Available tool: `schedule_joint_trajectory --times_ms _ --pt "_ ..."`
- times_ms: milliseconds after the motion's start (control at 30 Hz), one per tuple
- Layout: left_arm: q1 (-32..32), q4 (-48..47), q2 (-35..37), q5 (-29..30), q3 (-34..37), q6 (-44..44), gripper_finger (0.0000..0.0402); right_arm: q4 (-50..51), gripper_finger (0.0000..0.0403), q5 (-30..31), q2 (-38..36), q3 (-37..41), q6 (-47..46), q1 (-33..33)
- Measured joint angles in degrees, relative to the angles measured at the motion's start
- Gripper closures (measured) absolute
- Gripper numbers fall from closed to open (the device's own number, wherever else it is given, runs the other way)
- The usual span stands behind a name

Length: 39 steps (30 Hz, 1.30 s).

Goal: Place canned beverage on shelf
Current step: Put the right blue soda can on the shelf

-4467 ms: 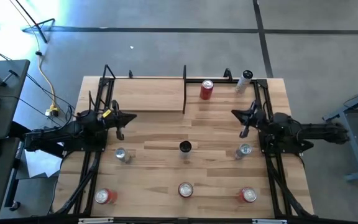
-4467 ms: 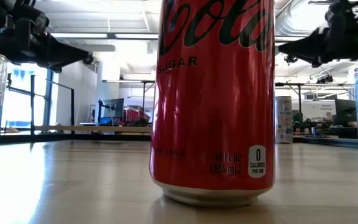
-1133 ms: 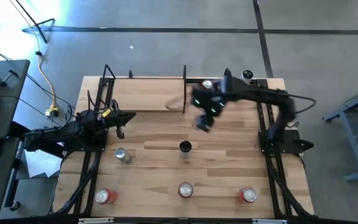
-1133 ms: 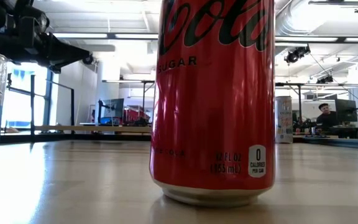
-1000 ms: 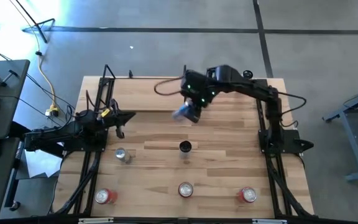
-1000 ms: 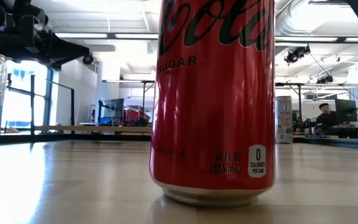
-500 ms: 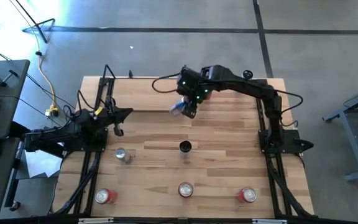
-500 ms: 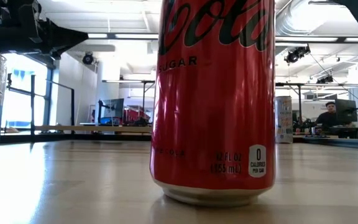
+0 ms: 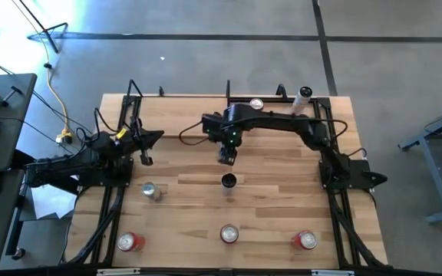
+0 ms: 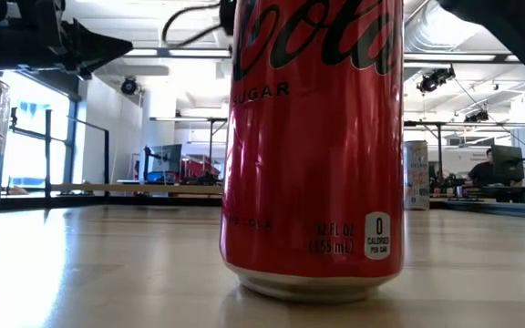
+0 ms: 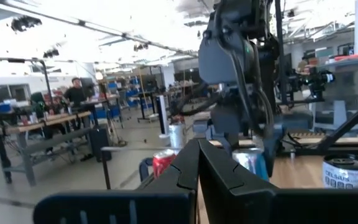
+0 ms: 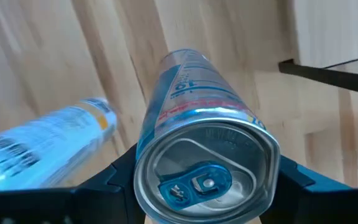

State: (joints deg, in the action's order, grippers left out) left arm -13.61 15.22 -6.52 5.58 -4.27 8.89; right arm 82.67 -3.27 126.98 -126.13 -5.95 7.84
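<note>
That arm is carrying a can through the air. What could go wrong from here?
The right gripper holds the silver-blue can above the table, between the black-topped can and the shelf, so a slip could topple that one. To reach the shelf, the can must also clear its upright end panel or strike it.

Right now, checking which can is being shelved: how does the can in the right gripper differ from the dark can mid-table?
Held can: silver-blue, between the fingers of the right gripper. Dark can: black-topped, standing untouched on the table. Neither is on the shelf.
</note>
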Motion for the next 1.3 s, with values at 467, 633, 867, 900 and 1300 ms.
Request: schedule_joint_trajectory --times_ms 467,633,867,900,1300 --pt "0.0 0.07 -4.86 -0.07 0.0 -1.29 0.0401 -1.58 0.0199 1.49 4.37 -0.07 1.46 0.12" --pt "0.02 0.09 -5.29 -0.08 0.0 -1.36 0.0401 -4.44 0.0147 1.32 4.39 -0.04 1.94 0.0" --pt "0.02 0.07 -5.43 -0.59 0.0 -1.78 0.0401 -5.72 0.0092 1.36 4.29 -0.77 3.37 -0.84" --pt "0.02 0.07 -5.45 -0.59 0.0 -1.78 0.0401 -5.79 0.0091 1.48 4.25 -1.31 3.45 -1.05" --pt "0.04 -0.86 -6.16 -0.57 0.0 -2.31 0.0401 1.68 0.0139 16.96 -2.18 -6.69 4.62 -5.43"
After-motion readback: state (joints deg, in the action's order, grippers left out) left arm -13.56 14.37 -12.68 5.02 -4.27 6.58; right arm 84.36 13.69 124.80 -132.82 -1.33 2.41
